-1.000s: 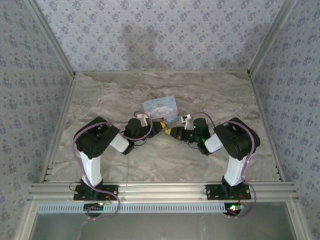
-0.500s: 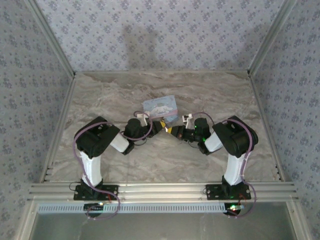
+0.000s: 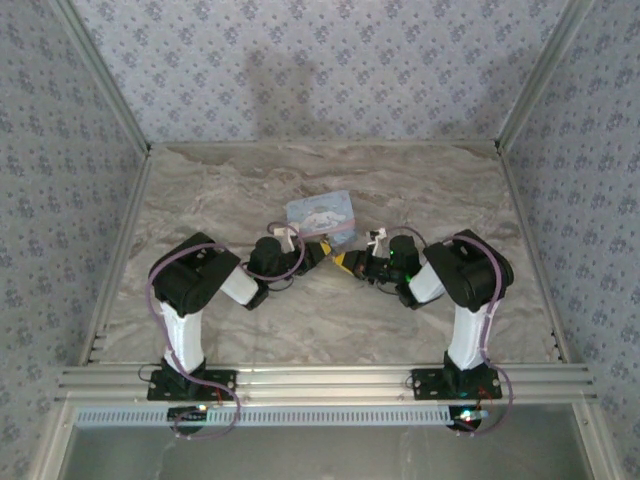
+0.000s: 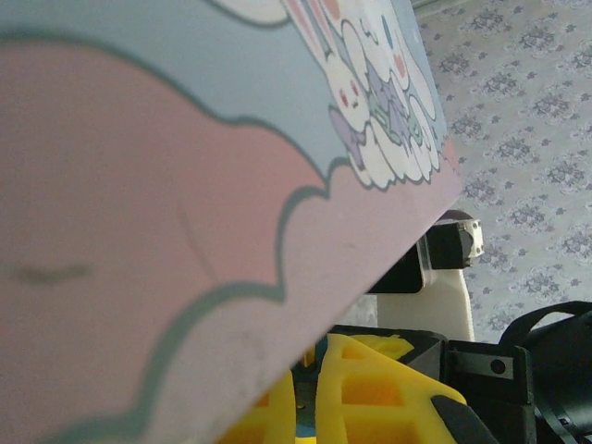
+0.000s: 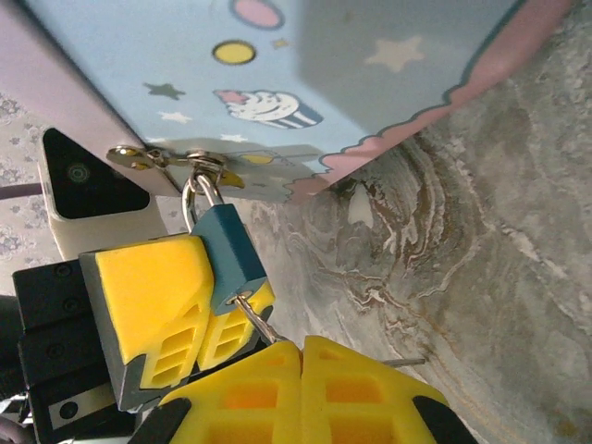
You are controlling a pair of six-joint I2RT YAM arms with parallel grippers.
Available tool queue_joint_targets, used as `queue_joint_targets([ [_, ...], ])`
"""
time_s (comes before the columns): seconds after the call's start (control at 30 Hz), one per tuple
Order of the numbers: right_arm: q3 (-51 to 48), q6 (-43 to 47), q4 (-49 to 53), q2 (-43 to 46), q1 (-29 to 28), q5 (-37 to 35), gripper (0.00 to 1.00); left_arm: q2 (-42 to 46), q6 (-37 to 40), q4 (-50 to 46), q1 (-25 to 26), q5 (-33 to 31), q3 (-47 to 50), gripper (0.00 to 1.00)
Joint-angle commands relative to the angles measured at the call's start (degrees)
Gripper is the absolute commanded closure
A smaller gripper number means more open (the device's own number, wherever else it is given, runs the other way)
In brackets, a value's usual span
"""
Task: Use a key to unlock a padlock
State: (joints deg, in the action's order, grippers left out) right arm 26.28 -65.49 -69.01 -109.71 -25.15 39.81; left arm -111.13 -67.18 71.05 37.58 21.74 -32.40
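Note:
The small dark-blue padlock [image 5: 231,252] hangs by its shackle from the hasp of a light-blue cartoon tin [image 5: 305,65]. The left gripper's yellow fingers [image 5: 153,301] are shut on the padlock's body. In the left wrist view a sliver of the padlock [image 4: 305,393] shows between the tips of the left gripper [image 4: 312,370]. My right gripper [image 5: 302,348] is shut on the key [image 5: 260,319], whose blade reaches up-left and meets the keyhole on the padlock's bottom face. From above, the left gripper [image 3: 322,254] and right gripper [image 3: 350,267] meet tip to tip just in front of the tin [image 3: 320,213].
The tin rests on the marble tabletop [image 3: 220,190], near its middle. Patterned walls [image 3: 320,70] close in the back and both sides. A thin metal pin [image 5: 407,362] sticks out to the right of my right fingers. Both arms are folded close together.
The right arm has shifted slightly left, closing on the left gripper. The left arm and the tin have stayed put.

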Motion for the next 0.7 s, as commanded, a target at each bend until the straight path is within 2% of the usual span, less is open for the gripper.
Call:
queue_joint_targets([
  [0.0, 1.8, -2.76, -2.23, -1.76, -0.09, -3.11, 1.0, -0.18, -0.91, 6.38, 0.83, 4.13, 0.74, 0.97],
  [0.17, 1.74, -7.3, -8.15, -3.82, 0.1, -3.73, 1.0, -0.23, -0.82, 6.44, 0.83, 4.06, 0.75, 0.97],
  [0.4, 2.37, -7.1, -6.67, -3.58, -1.94, -5.55, 1.0, -0.31, -0.8, 6.4, 0.82, 3.84, 0.57, 0.97],
  [0.67, 0.43, -7.29, -7.21, -2.28, -4.36, -10.74, 1.0, -0.37, -0.7, 6.65, 0.83, 2.93, 1.05, 0.97],
])
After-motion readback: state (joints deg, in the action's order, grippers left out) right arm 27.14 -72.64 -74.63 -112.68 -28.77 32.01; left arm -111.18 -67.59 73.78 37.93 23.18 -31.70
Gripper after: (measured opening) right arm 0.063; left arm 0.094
